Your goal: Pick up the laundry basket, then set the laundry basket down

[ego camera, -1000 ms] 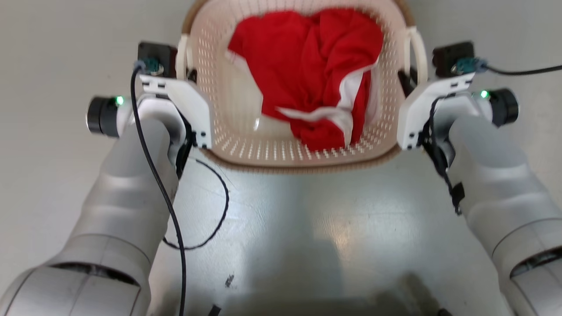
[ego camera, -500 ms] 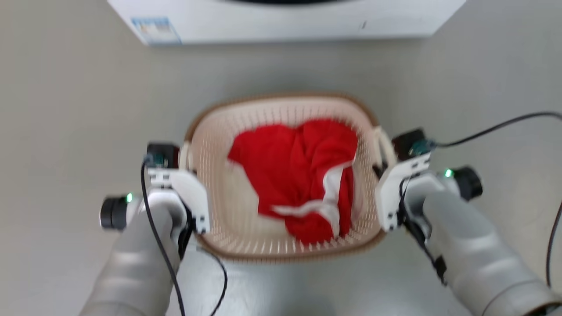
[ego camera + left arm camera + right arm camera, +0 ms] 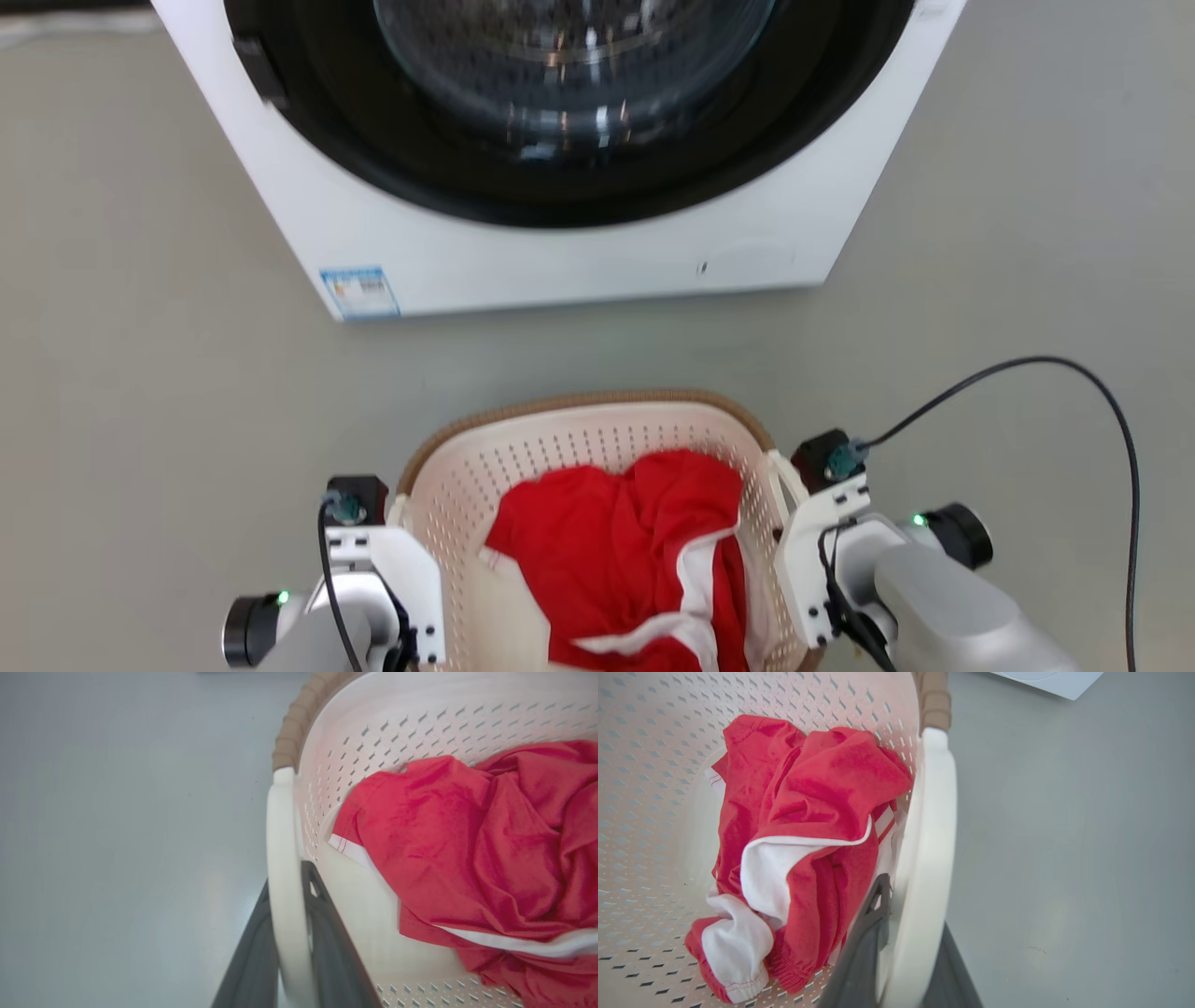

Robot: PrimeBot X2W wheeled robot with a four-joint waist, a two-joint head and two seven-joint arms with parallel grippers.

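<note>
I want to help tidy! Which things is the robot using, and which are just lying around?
Using: basket, left claw, right claw, both clamped on it.
Just around: red clothes inside the basket, washer, cable.

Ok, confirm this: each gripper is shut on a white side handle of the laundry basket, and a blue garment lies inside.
Wrong colour: the garment is red with white trim, as the right wrist view shows. The left gripper and right gripper are each shut on a white side handle of the laundry basket.
</note>
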